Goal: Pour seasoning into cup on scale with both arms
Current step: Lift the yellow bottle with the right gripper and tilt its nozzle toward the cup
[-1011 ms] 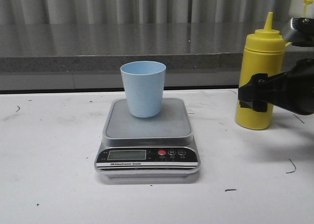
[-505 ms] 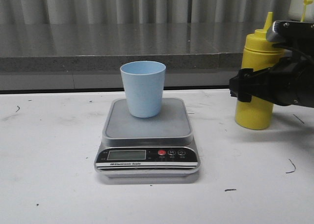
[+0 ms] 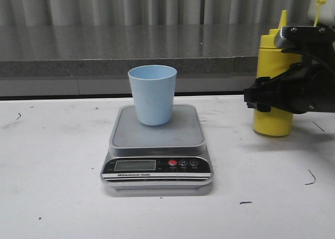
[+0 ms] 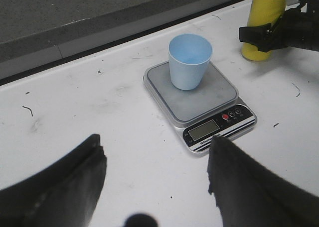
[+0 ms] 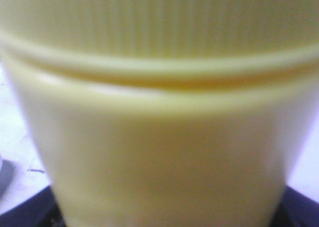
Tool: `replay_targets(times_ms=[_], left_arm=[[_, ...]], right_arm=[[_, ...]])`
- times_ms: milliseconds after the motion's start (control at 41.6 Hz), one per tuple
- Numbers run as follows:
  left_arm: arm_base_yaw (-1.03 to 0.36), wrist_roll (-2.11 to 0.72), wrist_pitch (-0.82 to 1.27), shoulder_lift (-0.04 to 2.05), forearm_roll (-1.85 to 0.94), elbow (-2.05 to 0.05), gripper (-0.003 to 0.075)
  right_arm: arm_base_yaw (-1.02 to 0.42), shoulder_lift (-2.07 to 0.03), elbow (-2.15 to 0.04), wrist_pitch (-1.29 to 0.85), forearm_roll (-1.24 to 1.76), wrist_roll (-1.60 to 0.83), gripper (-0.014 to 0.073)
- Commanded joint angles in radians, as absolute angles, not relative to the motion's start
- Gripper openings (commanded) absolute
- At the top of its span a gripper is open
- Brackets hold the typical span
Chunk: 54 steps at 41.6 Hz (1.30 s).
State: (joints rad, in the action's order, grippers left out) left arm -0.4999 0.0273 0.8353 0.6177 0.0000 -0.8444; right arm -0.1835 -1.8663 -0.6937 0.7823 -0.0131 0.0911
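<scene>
Since a second ago: right claw has advanced from beside the seasoning bottle to around its mid-body, and the bottle's base now sits slightly higher in the front view, though no lift has begun. Cup and scale unchanged.

Item, seasoning bottle: tall, yellow, opaque plastic; pointed nozzle cap; thin tethered strap at upper right. Upright, at the right of the counter, well apart from the scale. Fills the right wrist view, blurred, ribbed cap band above a smooth body.

Item, cup: pale blue, tapered, handleless; upright on the rear of the scale platform, apparently empty as seen from the left wrist.

Item, right claw: black fingers lie either side of the bottle body and appear clamped on it; actual contact is hidden behind the arm, so this is a judgement.

Item, left claw: fingers spread apart, holding nothing, hovering over the counter near the scale front.

Risks, judged:
- Soft squeeze body may buckle under grip, squirting contents early or slipping.
- Mid-body hold on a tall bottle may let it swing when tilted.
- Nozzle could strike the light cup and tip it off the platform.
- Whether the nozzle is capped cannot be told.
</scene>
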Motion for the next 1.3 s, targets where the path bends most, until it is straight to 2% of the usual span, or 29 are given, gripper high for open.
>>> replay_targets(times_ms=[0, 96, 313, 602, 866, 1275], left_arm=[[-0.498, 0.037, 0.761, 0.619, 0.0, -0.87, 0.0439], [-0.498, 0.037, 0.761, 0.619, 0.0, -0.87, 0.0439], [-0.498, 0.037, 0.761, 0.619, 0.0, -0.87, 0.0439], [-0.498, 0.037, 0.761, 0.619, 0.0, -0.87, 0.0439], [-0.498, 0.037, 0.761, 0.619, 0.0, -0.87, 0.0439], [-0.498, 0.037, 0.761, 0.619, 0.0, -0.87, 0.0439]], right_arm=[[-0.18, -1.717, -0.716, 0.76, -0.028, 0.026, 0.0345], [-0.18, -1.618, -0.721, 0.656, -0.029, -0.042, 0.0345], [-0.182, -1.411, -0.842, 0.243, -0.065, -0.139, 0.0345], [-0.298, -1.382, -1.111, -0.271, -0.307, -0.143, 0.0345], [-0.465, -1.458, -1.203, -0.495, -0.568, -0.142, 0.0345], [-0.601, -1.579, -1.215, -0.704, -0.97, -0.142, 0.0345]])
